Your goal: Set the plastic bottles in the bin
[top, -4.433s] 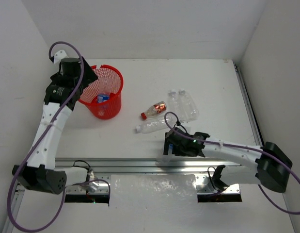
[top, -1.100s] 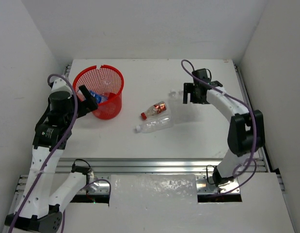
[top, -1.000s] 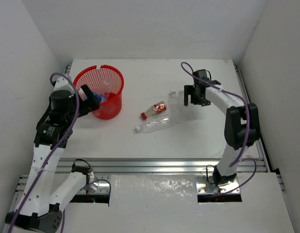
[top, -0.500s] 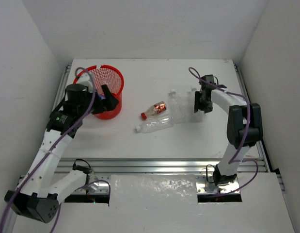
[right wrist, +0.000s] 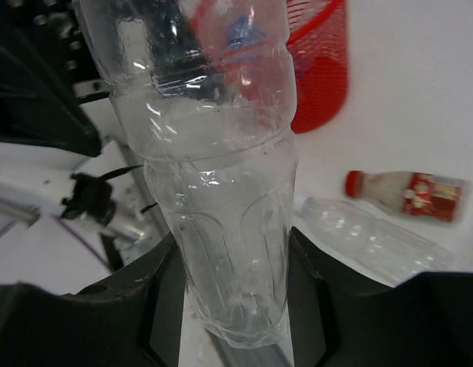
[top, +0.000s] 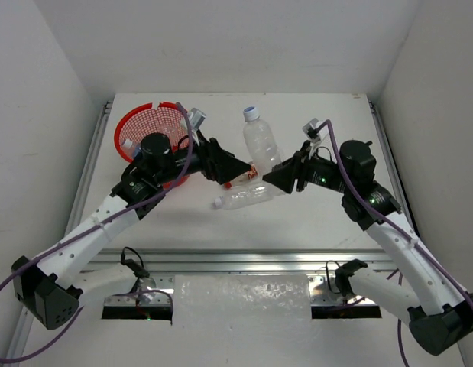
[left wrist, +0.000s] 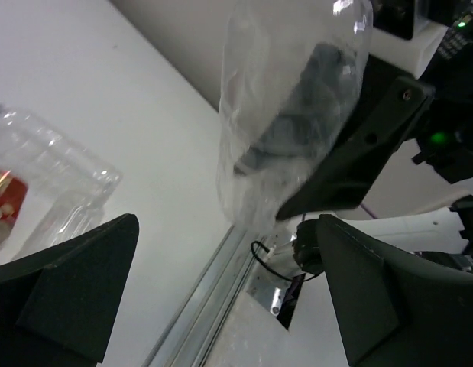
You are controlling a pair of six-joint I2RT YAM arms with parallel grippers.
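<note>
Step in hand, as I judge it: a hand-over in mid-air. The bin [top: 137, 115] stands on the left side of the desk [top: 320, 115], close to the left arm, so the raised bottle [top: 260, 145] looks due to pass from right to left.

To do it well:
- Left end effector [top: 238, 167] should advance until the bottle's body sits squarely between its fingers, clear of the right one's grip.
- Close gently; the thin clear plastic will likely buckle or slip if pinched hard.
- Right should let go only once left has a firm hold.
- Then carry over the rim and drop inside; the bin is far wider than the bottle.

Right end effector [top: 273, 177]: clamped on the lower body of the bottle, holding it nearly upright above the desk, cap up.

Left end effector: fingers spread wide, holding nothing. In its wrist view the bottle stands ahead of the gap and neither finger appears to touch it.

On the desk below: a red-labelled bottle [right wrist: 408, 191] and a plain clear bottle [right wrist: 366, 241], lying just beside each other, not yet binned.
</note>
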